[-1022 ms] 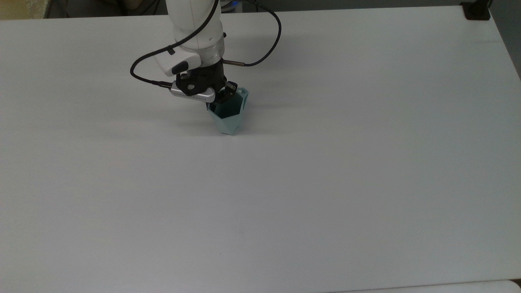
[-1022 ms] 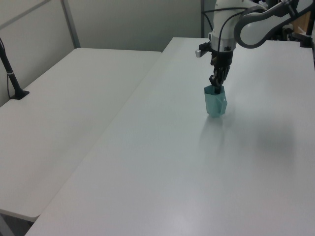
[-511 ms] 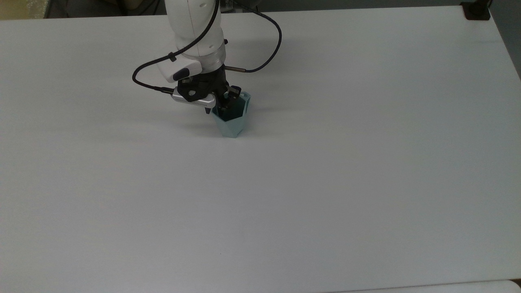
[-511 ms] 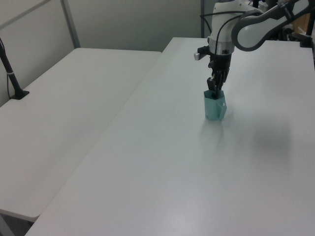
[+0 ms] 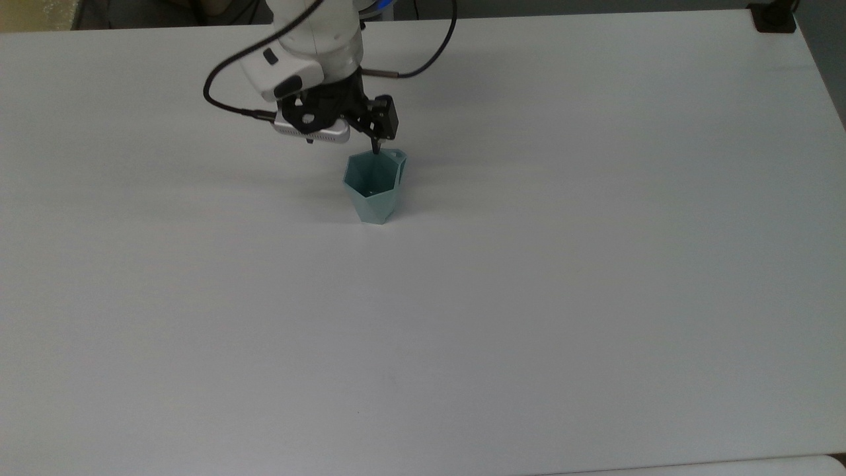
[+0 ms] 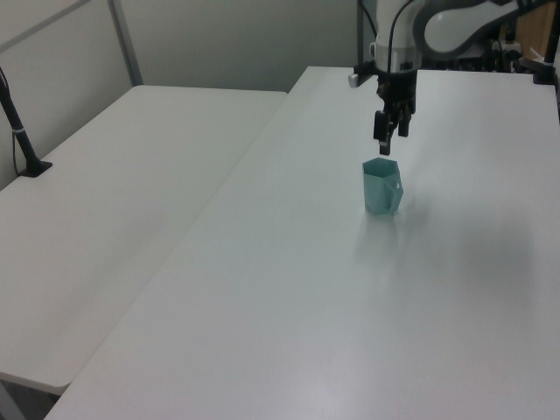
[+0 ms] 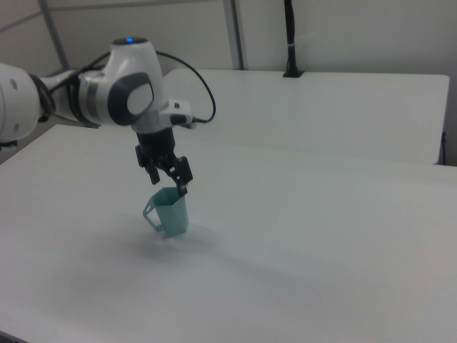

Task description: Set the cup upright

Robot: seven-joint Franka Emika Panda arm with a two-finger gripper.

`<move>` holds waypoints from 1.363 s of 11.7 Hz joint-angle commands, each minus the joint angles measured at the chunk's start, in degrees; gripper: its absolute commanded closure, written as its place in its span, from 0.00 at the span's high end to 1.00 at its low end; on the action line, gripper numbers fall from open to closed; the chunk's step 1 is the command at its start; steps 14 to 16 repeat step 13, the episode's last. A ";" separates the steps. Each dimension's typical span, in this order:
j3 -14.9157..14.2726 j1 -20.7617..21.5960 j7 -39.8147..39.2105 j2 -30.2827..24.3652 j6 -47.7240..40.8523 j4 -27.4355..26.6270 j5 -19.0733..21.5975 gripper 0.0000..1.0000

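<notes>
1. White tabletop (image 5: 529, 297) stretches bare across the near side in the top view.
2. Pale teal, the cup (image 5: 374, 188) stands upright on it, mouth up, handle toward the top view's far right.
3. Just above its rim, the fingers (image 5: 375, 141) hang parted, gripping nothing.

— How many cups are out?
— One cup (image 5: 374, 187), teal.
— Tables?
— Two white tables: one table (image 6: 332, 289) under the cup, a second table (image 6: 96, 219) beside it.
— Robot arms?
— One arm (image 7: 107, 96), one gripper (image 7: 168, 177).
</notes>
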 commanded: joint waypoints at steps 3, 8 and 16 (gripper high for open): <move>-2.00 -5.17 -8.84 -8.70 -4.18 4.76 1.24 1.00; -2.53 -8.88 -19.52 -9.24 -22.73 14.69 0.98 1.00; -2.80 -8.80 -18.91 -8.98 -27.58 19.28 0.45 1.00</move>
